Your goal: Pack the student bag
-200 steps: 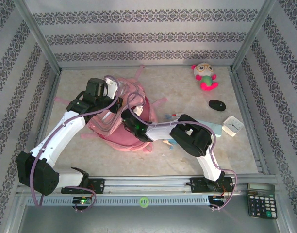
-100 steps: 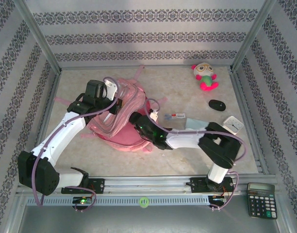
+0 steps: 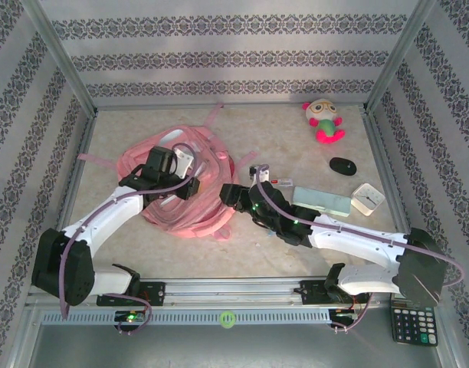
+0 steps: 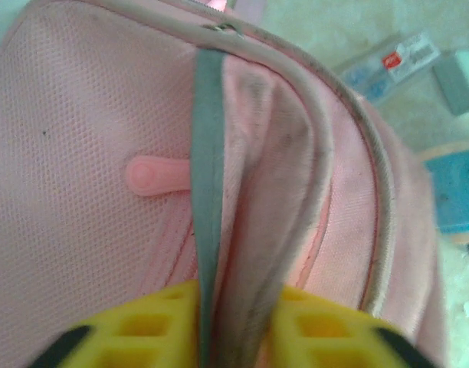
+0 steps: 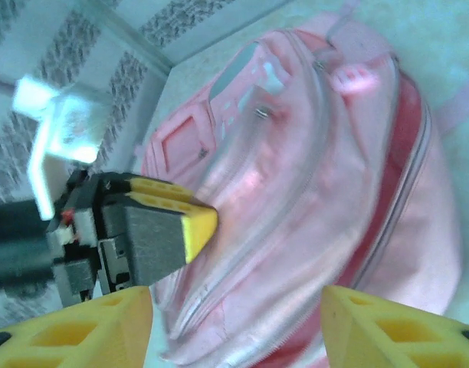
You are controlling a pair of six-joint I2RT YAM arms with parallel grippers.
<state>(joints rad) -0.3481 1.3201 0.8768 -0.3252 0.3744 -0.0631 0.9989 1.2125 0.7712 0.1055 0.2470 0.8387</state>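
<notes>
1. The left gripper (image 3: 183,184) reaches in from the near left onto the left half of the student bag (image 3: 173,216). In its wrist view, a fold of the bag's edge with a grey trim strip stands between its yellow fingers (image 4: 146,330). The jaws are a narrow way apart, and I cannot tell whether they pinch the fold or merely frame it.
2. The student bag lies slumped on the table (image 3: 219,259), left of centre and about midway between the near and far edges. Its pocket side, with the white trim, faces up. From above its outline is nearly round, so I cannot tell its long axis or which end is the top. Thin pink straps trail toward the far wall, the left and the right.
3. A pink zip pull (image 4: 152,175) lies flat on the mesh panel left of the fold.
4. The right gripper (image 3: 230,195) is raised at the bag's right edge, pointing left at it. Its jaws are wide apart with nothing between them.
5. Right of it lies a small packet (image 3: 280,182) with a red label. Just beside that is a blue case (image 3: 321,201), its long side running left to right.
6. A plush toy (image 3: 323,120) sits near the far right corner. A black mouse (image 3: 342,165) lies nearer than the toy, and a small white box (image 3: 368,198) is just right of the case.
7. A calculator (image 3: 412,316) lies off the table at the near right.
</notes>
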